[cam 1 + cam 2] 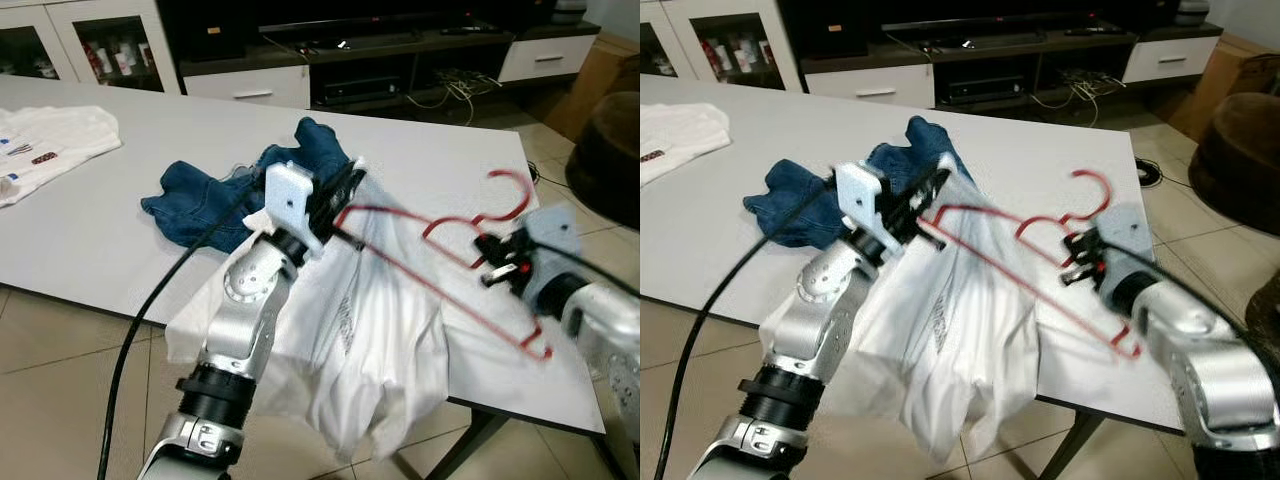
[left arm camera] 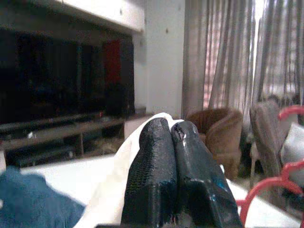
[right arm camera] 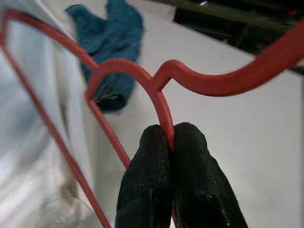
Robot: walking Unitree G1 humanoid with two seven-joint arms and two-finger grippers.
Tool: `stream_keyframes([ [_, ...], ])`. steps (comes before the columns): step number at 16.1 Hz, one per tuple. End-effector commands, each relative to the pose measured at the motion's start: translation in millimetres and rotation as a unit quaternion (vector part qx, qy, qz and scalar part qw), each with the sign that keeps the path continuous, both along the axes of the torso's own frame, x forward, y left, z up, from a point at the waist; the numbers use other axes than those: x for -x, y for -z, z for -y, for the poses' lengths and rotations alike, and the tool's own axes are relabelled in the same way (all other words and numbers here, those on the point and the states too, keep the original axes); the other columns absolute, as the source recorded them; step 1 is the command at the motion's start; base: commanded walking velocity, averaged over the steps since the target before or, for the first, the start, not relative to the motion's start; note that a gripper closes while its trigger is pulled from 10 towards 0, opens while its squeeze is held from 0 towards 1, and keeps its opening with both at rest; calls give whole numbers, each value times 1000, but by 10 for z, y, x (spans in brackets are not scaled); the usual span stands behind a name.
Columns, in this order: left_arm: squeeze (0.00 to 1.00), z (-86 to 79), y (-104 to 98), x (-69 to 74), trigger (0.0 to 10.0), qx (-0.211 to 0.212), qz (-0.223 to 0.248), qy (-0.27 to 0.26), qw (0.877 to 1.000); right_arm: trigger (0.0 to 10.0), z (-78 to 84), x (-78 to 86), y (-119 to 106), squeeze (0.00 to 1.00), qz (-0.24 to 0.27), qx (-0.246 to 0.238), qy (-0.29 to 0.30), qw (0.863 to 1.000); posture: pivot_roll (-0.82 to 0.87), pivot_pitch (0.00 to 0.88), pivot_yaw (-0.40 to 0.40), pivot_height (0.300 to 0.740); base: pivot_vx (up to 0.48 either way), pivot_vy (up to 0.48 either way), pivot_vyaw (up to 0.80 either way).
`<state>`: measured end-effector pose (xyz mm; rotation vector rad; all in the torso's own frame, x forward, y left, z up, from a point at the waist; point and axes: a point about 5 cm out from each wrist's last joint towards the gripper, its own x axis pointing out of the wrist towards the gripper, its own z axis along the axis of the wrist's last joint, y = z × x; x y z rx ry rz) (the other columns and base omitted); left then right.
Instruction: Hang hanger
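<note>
Before me stretches a white table [image 1: 120,230], its near edge running across my view and its far side backed by a dark TV cabinet [image 1: 380,60]. Over the table's near edge hangs a white shirt [image 1: 370,340], much of it draped off the front and down toward the tiled floor [image 1: 60,400]. Behind the shirt, on the tabletop, sits a crumpled pile of blue jeans [image 1: 230,195], and far off at my left edge lies another white garment [image 1: 45,150].

My left gripper [image 1: 345,195] is raised above the table, pinching the top of the white shirt; in my left wrist view the two black fingers [image 2: 154,175] are pressed together with white cloth wedged between them.

Next comes the red hanger [image 1: 440,250], held in the air over the table's right part. One end of it is in front of the shirt right beside my left gripper, and its hook curls up near the table's right side. My right gripper [image 1: 497,262] is clamped on the hanger's wire just below the hook; my right wrist view shows the red wire squeezed between my closed fingers [image 3: 147,190].
</note>
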<state>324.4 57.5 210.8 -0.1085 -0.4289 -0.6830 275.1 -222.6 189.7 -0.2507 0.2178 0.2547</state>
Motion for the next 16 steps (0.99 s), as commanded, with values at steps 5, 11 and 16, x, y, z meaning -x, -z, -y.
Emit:
stream_keyframes([
  [5, 0, -79, -499, 13, 0, 43, 74, -10, 996, 10000, 307, -162, -215, 0, 44, 54, 67, 995, -34, 25, 36, 740, 0, 0, 0],
  [11, 0, -116, -718, 77, 0, 65, 102, -14, 993, 10000, 521, -434, -537, 0, 122, 67, 133, 981, -19, 30, 24, 740, 0, 0, 0],
  [16, 0, -131, -754, 91, 0, 71, 104, -20, 992, 10000, 677, -548, -796, 0, 179, 61, 168, 967, -8, 30, 19, 740, 0, 0, 0],
])
